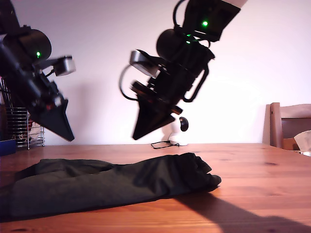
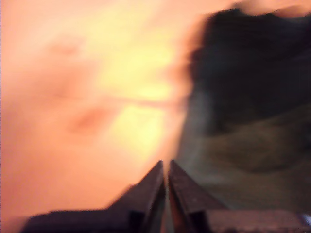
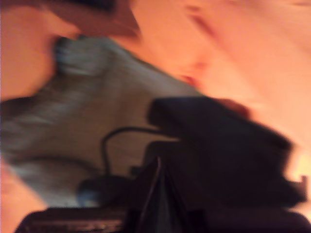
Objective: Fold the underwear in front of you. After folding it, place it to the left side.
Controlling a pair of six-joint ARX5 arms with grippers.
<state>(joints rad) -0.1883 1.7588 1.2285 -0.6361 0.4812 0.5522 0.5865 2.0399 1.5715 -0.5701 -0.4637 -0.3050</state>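
Dark underwear (image 1: 107, 182) lies rumpled on the wooden table (image 1: 252, 165), from the exterior view's left to its middle. Behind it are a wire rack (image 1: 19, 127), a small white device (image 1: 173, 131) and a chair (image 1: 288, 125). My first gripper (image 2: 166, 167) and my second gripper (image 3: 158, 165) have jaws together, empty. Both arms hang tilted above the cloth; which is which is unclear
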